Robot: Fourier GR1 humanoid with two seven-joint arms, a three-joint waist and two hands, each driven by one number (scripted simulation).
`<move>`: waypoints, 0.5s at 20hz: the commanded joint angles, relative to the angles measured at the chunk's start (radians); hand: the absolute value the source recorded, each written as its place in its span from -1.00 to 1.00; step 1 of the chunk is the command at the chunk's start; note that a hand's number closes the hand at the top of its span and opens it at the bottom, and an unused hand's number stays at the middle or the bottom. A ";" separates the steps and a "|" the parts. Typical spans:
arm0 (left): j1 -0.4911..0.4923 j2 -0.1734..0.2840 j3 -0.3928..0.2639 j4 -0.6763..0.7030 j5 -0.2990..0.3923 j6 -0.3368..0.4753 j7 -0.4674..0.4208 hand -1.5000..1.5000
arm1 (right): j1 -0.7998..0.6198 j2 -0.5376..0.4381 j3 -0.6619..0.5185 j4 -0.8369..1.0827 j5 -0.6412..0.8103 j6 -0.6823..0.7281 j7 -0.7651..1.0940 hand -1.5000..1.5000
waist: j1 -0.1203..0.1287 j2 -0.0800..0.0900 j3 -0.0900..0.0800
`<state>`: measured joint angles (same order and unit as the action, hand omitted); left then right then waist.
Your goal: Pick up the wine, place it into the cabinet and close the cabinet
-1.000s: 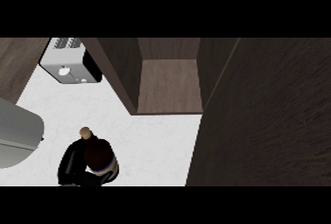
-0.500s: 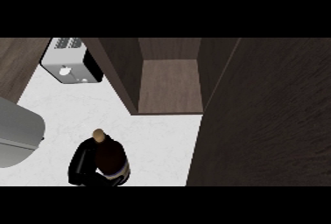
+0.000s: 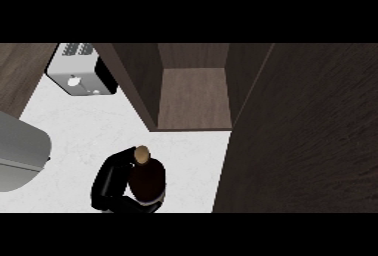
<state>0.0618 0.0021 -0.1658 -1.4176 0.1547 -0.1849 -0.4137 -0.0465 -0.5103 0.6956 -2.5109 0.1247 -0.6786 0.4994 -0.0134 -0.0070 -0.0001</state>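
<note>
Your white marble-look counter, dark wood open cabinet ahead, silver toaster far left, dark wine bottle with tan cork near the front edge, black hand curled round it.

You look down on a white counter with faint grey marks. A silver toaster stands at the back left. Dark brown wood runs behind it. A big dark wooden panel fills the right side. A grey rounded shape sits at the left edge.
</note>
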 commanded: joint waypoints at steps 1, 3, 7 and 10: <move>-0.025 -0.002 -0.065 -0.019 0.016 0.103 0.008 1.00 | 0.073 -0.012 0.058 -0.212 0.093 -0.016 0.053 -1.00 | -0.006 0.000 -0.001; -0.038 -0.002 -0.043 -0.122 0.002 0.149 0.123 1.00 | 0.068 -0.030 0.020 -0.181 0.070 0.000 0.057 -1.00 | 0.002 0.002 0.000; -0.074 -0.002 -0.203 -0.082 -0.011 0.357 0.057 1.00 | 0.069 -0.023 0.012 -0.147 0.050 -0.006 0.020 -1.00 | -0.001 0.003 0.000; -0.152 -0.002 -0.141 -0.045 -0.028 0.369 0.085 1.00 | 0.080 -0.059 -0.008 -0.208 0.028 0.006 0.040 -1.00 | -0.007 0.003 -0.001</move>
<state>-0.0213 0.0004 -0.2874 -1.4899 0.1399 0.0894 -0.3351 -0.0239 -0.5375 0.6819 -2.5117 0.1114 -0.6847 0.4716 -0.0166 -0.0048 -0.0005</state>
